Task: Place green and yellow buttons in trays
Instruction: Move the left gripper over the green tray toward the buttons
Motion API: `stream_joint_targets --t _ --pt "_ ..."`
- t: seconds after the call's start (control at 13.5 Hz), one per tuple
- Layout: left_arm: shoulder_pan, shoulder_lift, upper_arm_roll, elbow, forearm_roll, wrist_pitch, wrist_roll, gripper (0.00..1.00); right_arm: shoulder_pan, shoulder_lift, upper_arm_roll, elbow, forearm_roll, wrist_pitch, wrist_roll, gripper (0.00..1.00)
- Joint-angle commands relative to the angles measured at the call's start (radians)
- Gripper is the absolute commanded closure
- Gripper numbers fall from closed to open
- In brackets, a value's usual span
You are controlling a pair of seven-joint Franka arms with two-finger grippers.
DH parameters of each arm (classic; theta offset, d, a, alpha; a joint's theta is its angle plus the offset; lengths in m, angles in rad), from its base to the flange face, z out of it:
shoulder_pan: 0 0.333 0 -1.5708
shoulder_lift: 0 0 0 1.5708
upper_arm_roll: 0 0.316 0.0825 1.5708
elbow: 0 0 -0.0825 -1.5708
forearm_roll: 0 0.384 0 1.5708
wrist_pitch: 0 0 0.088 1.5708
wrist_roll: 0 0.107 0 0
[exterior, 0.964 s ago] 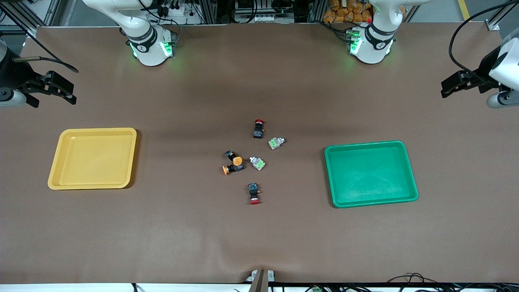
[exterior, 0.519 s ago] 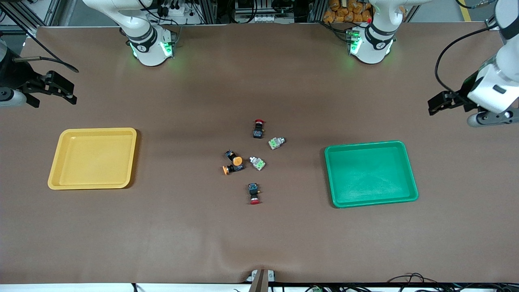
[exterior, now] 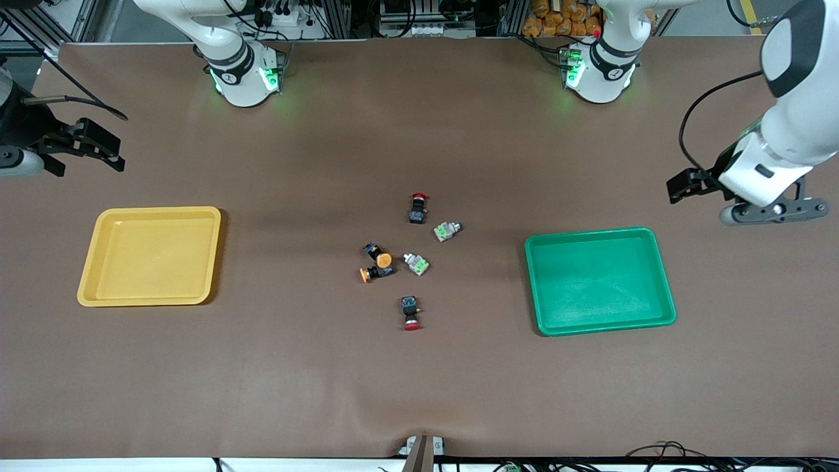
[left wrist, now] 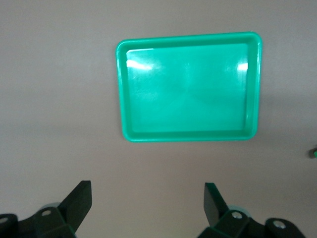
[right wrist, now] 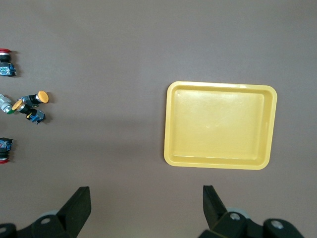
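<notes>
The left gripper (exterior: pixel 682 185) hangs over bare table at the left arm's end, just off the base-side corner of the green tray (exterior: pixel 662 275); its jaws are spread wide and hold nothing, as the left wrist view confirms with both fingers (left wrist: pixel 79 203) apart over bare table short of the green tray (left wrist: pixel 124 99). The right gripper (exterior: pixel 111 152) waits over the right arm's end of the table, close to that edge and on the base side of the yellow tray (exterior: pixel 88 275); it too is released, its fingers (right wrist: pixel 77 208) parted and empty. Both trays are unloaded. All four task buttons lie in a cluster at the table's centre, between the trays: the two yellow-capped buttons (exterior: pixel 377 263) touch each other (one cap faces the front camera, the other the yellow tray), one green button (exterior: pixel 416 263) lies just beside them toward the green tray, and the second green button (exterior: pixel 447 231) lies nearer the bases. Two red-capped switches flank the cluster: one (exterior: pixel 417 208) toward the bases, the other (exterior: pixel 410 313) toward the front edge.
</notes>
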State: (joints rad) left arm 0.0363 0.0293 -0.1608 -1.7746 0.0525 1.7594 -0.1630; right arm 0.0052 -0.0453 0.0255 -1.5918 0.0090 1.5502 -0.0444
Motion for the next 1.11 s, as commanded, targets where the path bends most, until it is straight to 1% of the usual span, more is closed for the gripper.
stream_joint_targets --t 0.0,0.3,0.52,0.89,1.04 --pt "-0.004 0.029 -0.029 -0.003 -0.014 0.048 -0.048 0.0 -0.016 -0.001 0.007 0.004 0.014 0.002 0.005 0.0" --pt "-0.004 0.073 -0.065 -0.003 -0.01 0.098 -0.11 0.0 -0.016 -0.001 0.007 0.004 0.014 0.002 0.005 0.0" --pt "-0.012 0.09 -0.071 -0.003 -0.01 0.118 -0.118 0.0 -0.016 -0.001 0.007 0.004 0.014 0.002 0.005 0.0" --pt "-0.073 0.118 -0.071 -0.009 -0.008 0.158 -0.176 0.0 -0.017 0.001 0.005 0.004 0.014 0.002 0.005 0.0" --pt "-0.099 0.12 -0.071 -0.028 -0.008 0.187 -0.213 0.0 -0.017 0.015 0.007 0.004 0.014 0.001 0.006 0.0"
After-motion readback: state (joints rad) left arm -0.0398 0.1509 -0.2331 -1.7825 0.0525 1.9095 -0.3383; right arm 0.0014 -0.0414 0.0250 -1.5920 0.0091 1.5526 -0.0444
